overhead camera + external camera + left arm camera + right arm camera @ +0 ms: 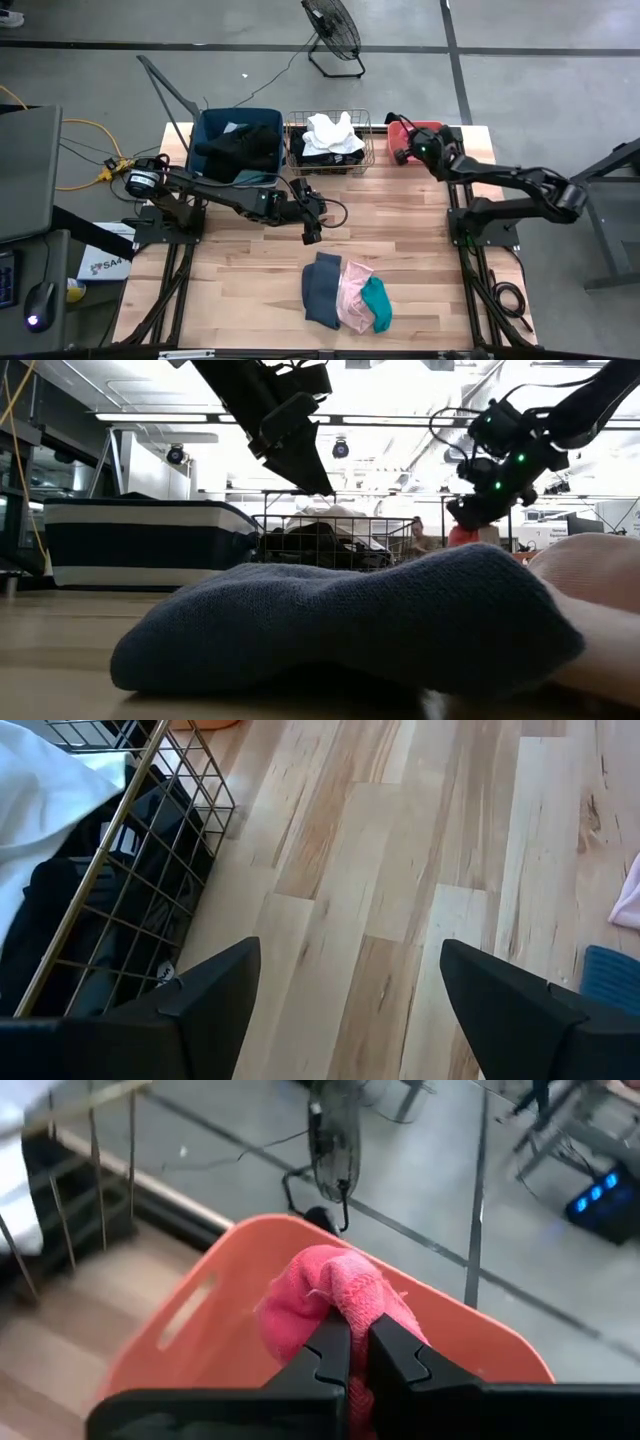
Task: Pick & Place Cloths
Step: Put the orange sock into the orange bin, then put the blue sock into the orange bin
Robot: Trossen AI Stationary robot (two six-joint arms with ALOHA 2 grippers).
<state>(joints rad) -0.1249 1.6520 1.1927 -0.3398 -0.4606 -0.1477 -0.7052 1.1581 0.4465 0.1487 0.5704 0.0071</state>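
Three cloths lie side by side on the near part of the table: slate grey-blue (322, 290), pale pink (353, 295) and teal (377, 303). My left gripper (312, 235) hovers open over bare wood between them and the wire basket (330, 160); its wrist view shows the spread fingers (350, 1010) with nothing between them. My right gripper (402, 150) is at the coral tub (432, 127) at the far right, shut on a bright pink cloth (320, 1295). Black cloth (240, 148) fills the blue tub; white (332, 130) and black cloths sit in the basket. My right gripper pinches a bunched fold of the bright pink cloth (352, 1305) between its two shut fingers (325, 1355). The cloth bulges out past the fingertips over the coral tub's opening (220, 1310). Whether any part of it rests in the tub, I cannot tell.
The blue tub (205, 125), wire basket and coral tub stand in a row along the far edge. A floor fan (332, 30) stands beyond the table. Bare wood lies to the left and right of the three cloths.
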